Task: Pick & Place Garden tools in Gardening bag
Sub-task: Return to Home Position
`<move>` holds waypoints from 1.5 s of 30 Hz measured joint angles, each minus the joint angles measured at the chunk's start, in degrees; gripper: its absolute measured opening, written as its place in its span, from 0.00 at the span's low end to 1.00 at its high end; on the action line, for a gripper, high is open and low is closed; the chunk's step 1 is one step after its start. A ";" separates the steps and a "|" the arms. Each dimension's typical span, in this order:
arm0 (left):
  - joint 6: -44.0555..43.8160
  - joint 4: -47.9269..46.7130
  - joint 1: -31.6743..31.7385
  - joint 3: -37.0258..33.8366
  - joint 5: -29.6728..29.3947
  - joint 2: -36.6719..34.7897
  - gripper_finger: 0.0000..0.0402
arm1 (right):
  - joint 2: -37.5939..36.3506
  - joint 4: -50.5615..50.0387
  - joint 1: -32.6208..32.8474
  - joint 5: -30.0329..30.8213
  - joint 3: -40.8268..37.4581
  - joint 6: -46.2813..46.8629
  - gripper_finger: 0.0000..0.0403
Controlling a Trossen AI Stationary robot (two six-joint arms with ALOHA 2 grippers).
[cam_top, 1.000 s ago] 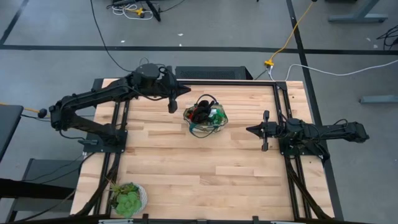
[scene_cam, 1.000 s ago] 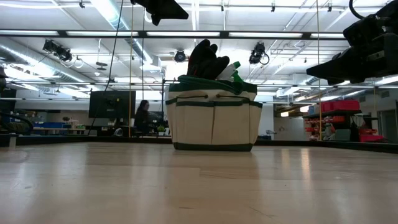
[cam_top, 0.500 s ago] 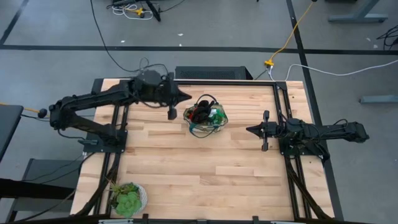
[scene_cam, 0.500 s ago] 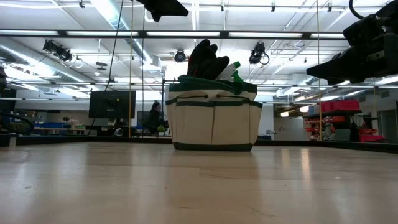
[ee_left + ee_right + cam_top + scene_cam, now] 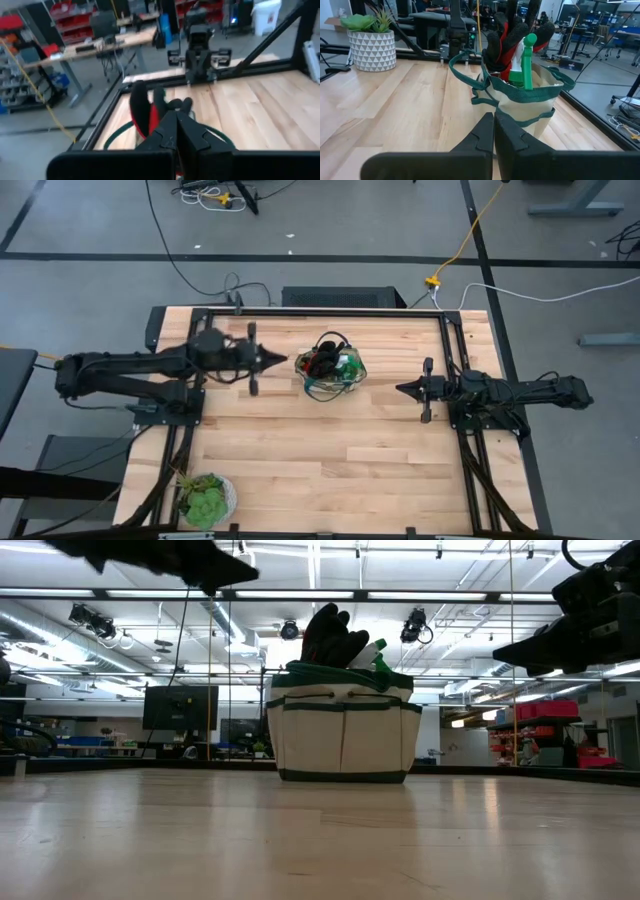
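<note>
The gardening bag (image 5: pixel 330 370) stands upright on its base at the middle of the wooden table, tan with green trim. Red-and-black gloves (image 5: pixel 332 635) and a white spray bottle with a green nozzle (image 5: pixel 372 652) stick up out of it. My left gripper (image 5: pixel 285 360) hovers just left of the bag, shut, pointing level at it with nothing held. It shows dark at the low view's top left (image 5: pixel 215 570). My right gripper (image 5: pixel 400 388) waits shut at the bag's right, above the table. The gloves (image 5: pixel 145 107) show past my left fingers, the bottle (image 5: pixel 527 60) past my right ones.
A green succulent in a pale patterned pot (image 5: pixel 205 500) stands at the table's near left corner, also in the right wrist view (image 5: pixel 370 42). Black frame rails run along the table's left and right edges. Bare wood (image 5: pixel 330 450) lies in front of the bag.
My left gripper has sunk and drawn back from the bag's far-left side toward the table's left edge and a little nearer. Its fingers now point level at the bag. The bag and its contents have kept still.
</note>
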 joint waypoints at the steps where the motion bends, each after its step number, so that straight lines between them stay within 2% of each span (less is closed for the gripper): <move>1: -0.01 2.04 -0.35 -2.49 -0.01 -1.58 0.01 | 0.00 -0.02 0.00 -0.03 0.00 -0.02 0.04; 8: 0.45 11.87 -3.78 -16.28 0.01 -9.90 0.01 | 0.00 -0.04 0.02 0.01 0.00 0.00 0.04; 18: 2.00 25.92 -11.46 -31.48 0.31 -19.08 0.01 | 0.00 -0.04 0.02 0.02 0.00 0.00 0.04; 21: 1.80 26.98 -12.95 -34.46 0.22 -22.73 0.01 | 0.00 -0.04 0.00 0.02 0.00 0.00 0.04; 28: -0.06 25.53 -14.86 -37.90 0.14 -29.24 0.01 | 0.00 -0.04 -0.01 0.02 0.00 0.00 0.04; 45: -5.64 5.17 -14.93 -37.92 -1.68 -44.16 0.01 | 0.00 -0.07 -0.01 0.00 0.00 -0.01 0.04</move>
